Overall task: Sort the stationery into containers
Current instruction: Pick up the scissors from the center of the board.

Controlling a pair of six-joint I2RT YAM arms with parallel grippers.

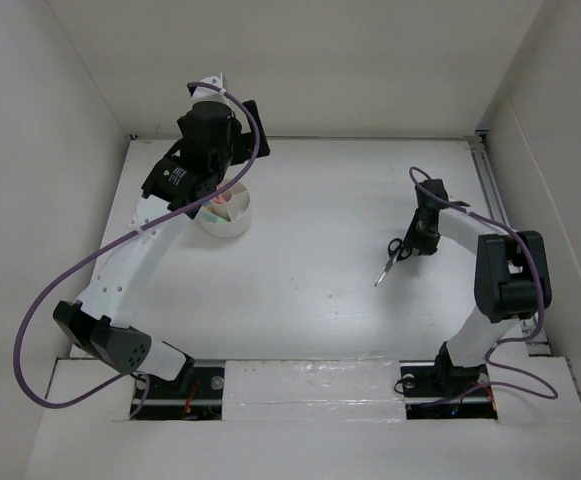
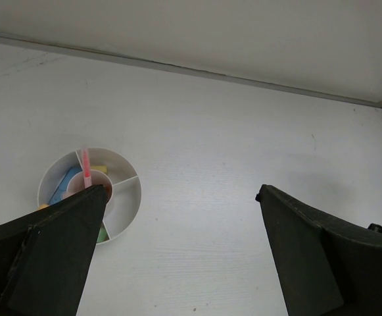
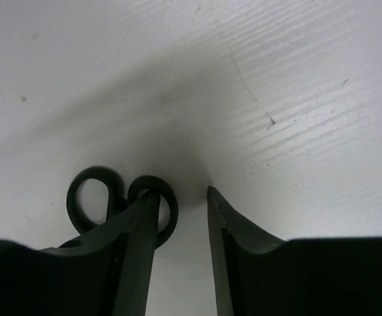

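The round white divided cup (image 2: 128, 197) sits on the table at back left (image 1: 238, 222). It holds a pink pen (image 2: 84, 162) upright in its centre, a blue piece (image 2: 64, 185), a yellow-orange item (image 2: 99, 169) and a bit of green (image 2: 102, 233). My left gripper (image 2: 181, 191) hangs high over the cup, wide open and empty. The black-handled scissors (image 1: 391, 262) lie on the table at the right. My right gripper (image 3: 181, 191) is down at them and slightly open. Its left finger (image 3: 135, 243) lies over the right handle loop (image 3: 169, 212). The loop's right rim is between the jaws.
White walls close in the table at the back and both sides. A metal rail (image 1: 492, 190) runs along the right edge. The left arm's purple cable (image 1: 40, 320) loops out to the left.
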